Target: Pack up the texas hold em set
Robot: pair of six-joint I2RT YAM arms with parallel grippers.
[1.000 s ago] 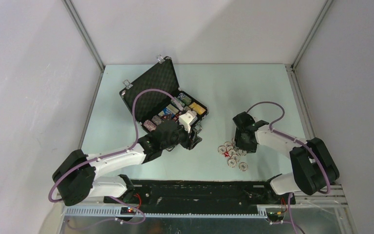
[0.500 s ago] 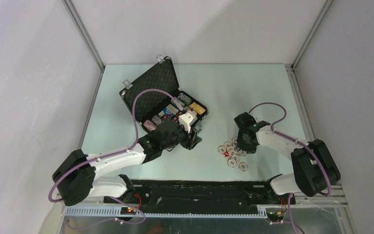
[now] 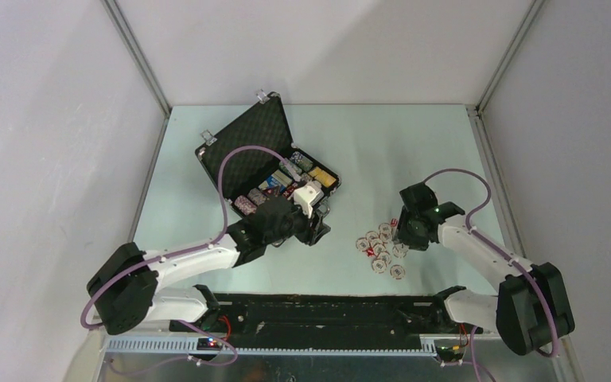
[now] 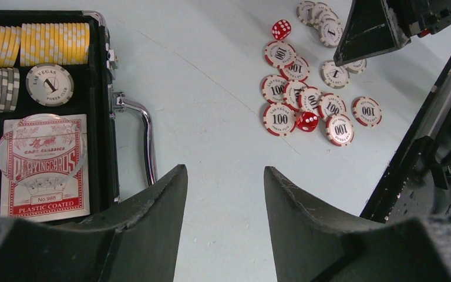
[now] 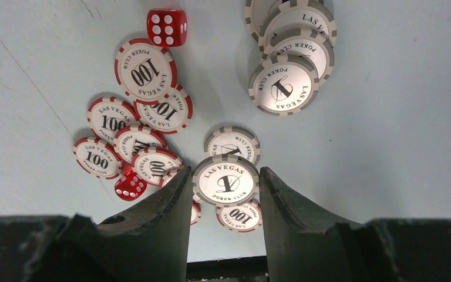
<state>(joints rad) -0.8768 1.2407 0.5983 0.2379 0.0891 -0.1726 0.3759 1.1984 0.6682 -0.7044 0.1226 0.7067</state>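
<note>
Case (image 3: 247,151) lies open at 10 o'clock on the worktop (image 3: 382,143), largely filled. My right hand (image 5: 224,173) is clamped on a grey chip (image 5: 226,181); my left hand (image 4: 226,194), fingers apart, holds nothing. Left to pack, I judge: loose chips (image 4: 296,97) and dice (image 5: 166,26) at 4 o'clock, then shutting the lid.

Bare table (image 3: 348,195) lies free between the case (image 3: 247,155) and scattered chips (image 3: 378,253).

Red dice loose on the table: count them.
2. First die at the edge of the red 100 chips; second die among them. More may hide under the right gripper.
</note>
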